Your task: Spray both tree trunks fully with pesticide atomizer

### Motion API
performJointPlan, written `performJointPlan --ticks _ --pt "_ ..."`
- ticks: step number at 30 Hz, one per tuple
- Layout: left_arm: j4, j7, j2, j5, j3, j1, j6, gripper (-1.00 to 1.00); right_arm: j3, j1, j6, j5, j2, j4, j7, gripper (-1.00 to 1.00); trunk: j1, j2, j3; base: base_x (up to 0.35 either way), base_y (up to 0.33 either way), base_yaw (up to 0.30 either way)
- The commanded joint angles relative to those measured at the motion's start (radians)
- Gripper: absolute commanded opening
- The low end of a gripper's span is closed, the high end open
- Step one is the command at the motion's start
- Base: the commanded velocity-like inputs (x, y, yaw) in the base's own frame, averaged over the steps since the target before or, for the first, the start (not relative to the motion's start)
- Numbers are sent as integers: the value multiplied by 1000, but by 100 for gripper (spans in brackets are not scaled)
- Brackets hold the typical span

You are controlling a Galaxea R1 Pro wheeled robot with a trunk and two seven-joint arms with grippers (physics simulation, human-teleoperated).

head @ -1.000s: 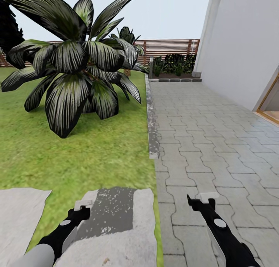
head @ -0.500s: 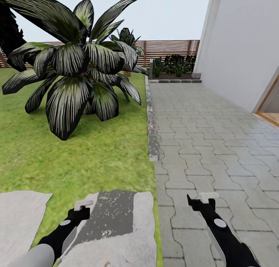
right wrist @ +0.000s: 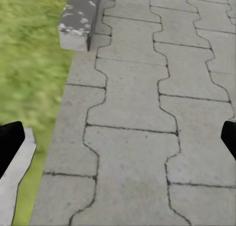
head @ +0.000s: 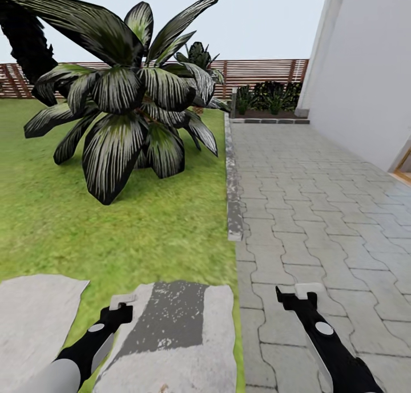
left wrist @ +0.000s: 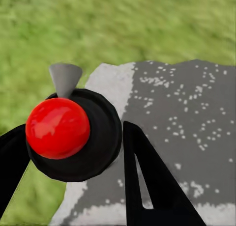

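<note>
While the right gripper point(head: 301, 295) gapes, the left gripper point(left wrist: 73, 152) clamps the pesticide atomizer point(left wrist: 73, 135).

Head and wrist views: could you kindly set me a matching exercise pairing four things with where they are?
1 pesticide atomizer
2 small palm
3 wooden fence
4 right gripper

a over the grey paving
b beyond the grass, at the far side
c growing from the grass
d held in the left gripper

Pairs: 1-d, 2-c, 3-b, 4-a.
</note>
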Motion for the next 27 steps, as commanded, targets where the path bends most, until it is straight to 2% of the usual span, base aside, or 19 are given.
performJointPlan --ticks 1,22,27 --pt "0 0 0 -1 0 0 -1 -100 0 0 0 0 0 0 0 100 0 0 0 0 0 271" --pt "-1 2 0 1 4 0 -6 -100 0 0 0 2 0 0 0 100 0 0 0 0 1 276" --pt "0 2 0 3 4 0 -6 -100 1 0 0 2 0 4 0 100 0 0 0 33 157 277"
